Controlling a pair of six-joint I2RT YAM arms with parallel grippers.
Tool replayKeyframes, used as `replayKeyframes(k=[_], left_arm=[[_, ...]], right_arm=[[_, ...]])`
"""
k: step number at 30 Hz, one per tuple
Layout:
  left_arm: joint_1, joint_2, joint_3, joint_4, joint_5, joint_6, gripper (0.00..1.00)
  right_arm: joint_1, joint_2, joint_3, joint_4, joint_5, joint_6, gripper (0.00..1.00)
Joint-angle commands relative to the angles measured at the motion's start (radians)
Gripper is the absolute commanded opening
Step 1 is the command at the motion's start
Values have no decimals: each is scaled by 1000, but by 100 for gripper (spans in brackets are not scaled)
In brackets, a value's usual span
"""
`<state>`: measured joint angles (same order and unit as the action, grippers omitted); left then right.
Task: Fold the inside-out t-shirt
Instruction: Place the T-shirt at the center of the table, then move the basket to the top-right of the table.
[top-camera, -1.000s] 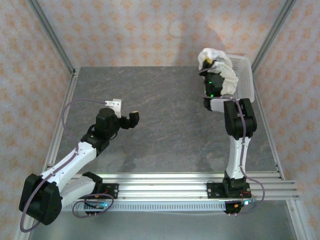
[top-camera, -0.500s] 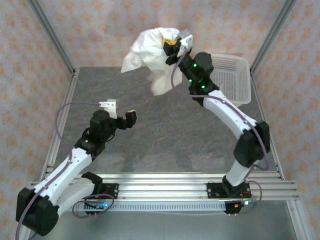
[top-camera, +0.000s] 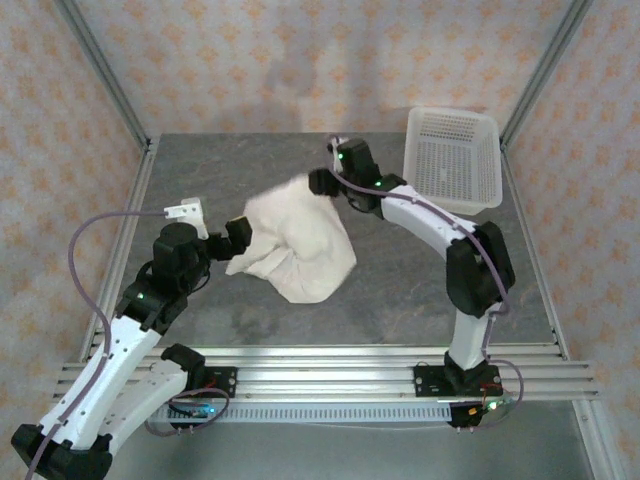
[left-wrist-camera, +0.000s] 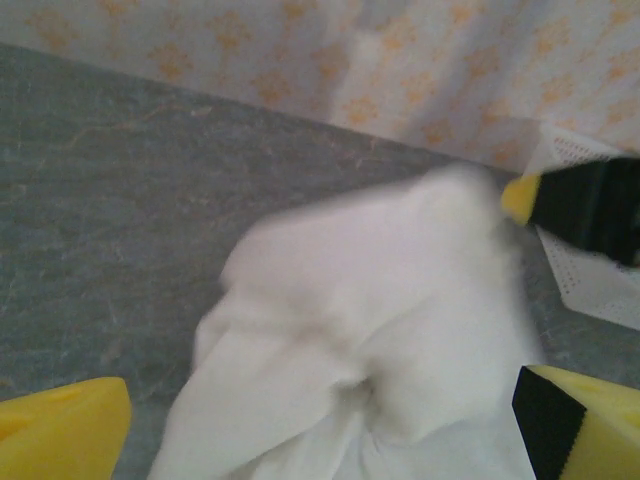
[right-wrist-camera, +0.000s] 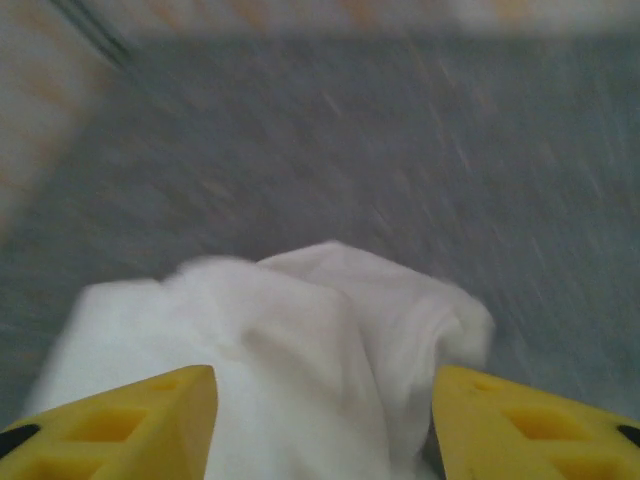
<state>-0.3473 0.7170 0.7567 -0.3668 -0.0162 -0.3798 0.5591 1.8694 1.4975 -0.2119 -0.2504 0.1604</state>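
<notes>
The inside-out t-shirt (top-camera: 300, 245) lies in a crumpled white heap on the middle of the grey table. My right gripper (top-camera: 322, 185) hangs over its far edge. In the right wrist view its yellow fingers (right-wrist-camera: 130, 420) stand wide apart, so the right gripper (right-wrist-camera: 325, 420) is open, with bunched cloth (right-wrist-camera: 290, 340) below and between them. My left gripper (top-camera: 215, 228) is at the heap's left edge, open. From the left wrist the shirt (left-wrist-camera: 380, 320) lies just ahead, between the spread fingers of the left gripper (left-wrist-camera: 320, 420). One right finger (left-wrist-camera: 580, 205) shows beyond the heap.
An empty white mesh basket (top-camera: 450, 160) stands at the back right of the table; its corner (left-wrist-camera: 590, 285) also shows from the left wrist. Metal frame posts and patterned walls close in the table. Bare table (top-camera: 400, 280) lies in front of and to the right of the shirt.
The right arm lifted the shirt out of the basket, swung it left across the table and opened; the shirt now lies on the table. The left arm has shifted left.
</notes>
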Motion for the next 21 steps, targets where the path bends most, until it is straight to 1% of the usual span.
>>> replayKeyframes(k=[1,3,6,10,12,14,17,18,21], left_arm=[[-7,14,-21,-33,-19,-39,100],[-7,26,-32,-20,-19,-53,100],[-7,39,-47,-16,-10,-68,100],[-7,46,-70,-2,18,-61,100],[-8,60,-73,2,34,-56,100],[-8,83,-68,-1,44,-59,100],[-7,132,-65,4,28,-87,100],[-7,153,-61,6,20,-101,100],[-7,276,-14,-4,-14,-146,100]], right_arm=[[-127,20,35,-46,154,179,57],[-196,109,76,-101,205,234,55],[-247,198,97,-109,278,237,55],[-319,205,74,-74,309,243,55],[-350,201,72,-84,322,240,55],[-375,190,64,-86,297,233,55],[-377,150,33,-71,231,206,55],[-377,129,18,-56,181,204,56],[-344,29,-82,12,-38,217,58]])
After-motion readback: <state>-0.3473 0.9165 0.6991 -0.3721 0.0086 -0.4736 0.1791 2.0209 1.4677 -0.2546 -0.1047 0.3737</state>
